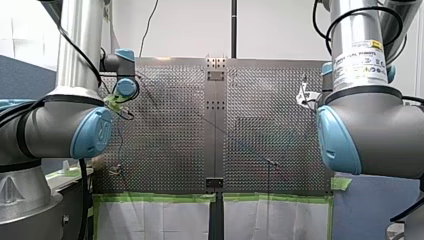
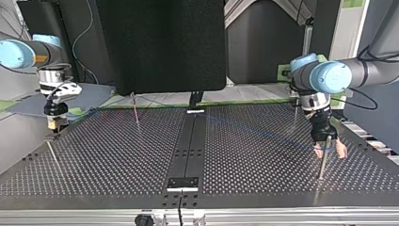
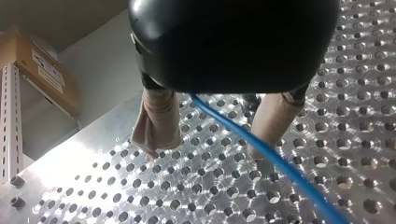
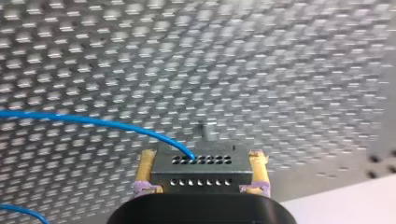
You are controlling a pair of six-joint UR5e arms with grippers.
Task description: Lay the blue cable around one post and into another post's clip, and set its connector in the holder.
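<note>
While the perforated metal worktop [image 2: 117,155] lay below, routing round a post seemed in hand.
My right gripper [image 4: 201,164] pinched the grey holed metal connector [image 4: 201,177]; my left gripper [image 3: 205,151], beige pads [image 3: 156,121] spread, straddled the thin blue cable [image 3: 261,145] beside a slim metal post [image 2: 322,165]. Next: probably looping it round.

table [image 2: 263,155]: perforated metal, two plates side by side
centre strip [image 2: 190,141]: dark, between the plates
green tape [image 1: 155,197]: along table's near edge, front view
white sheets [image 1: 150,220]: just below the tape
black panel [image 2: 162,44]: upright behind table's far edge, top view
cardboard box [image 3: 44,70]: labelled, beyond table edge, left wrist view
</note>
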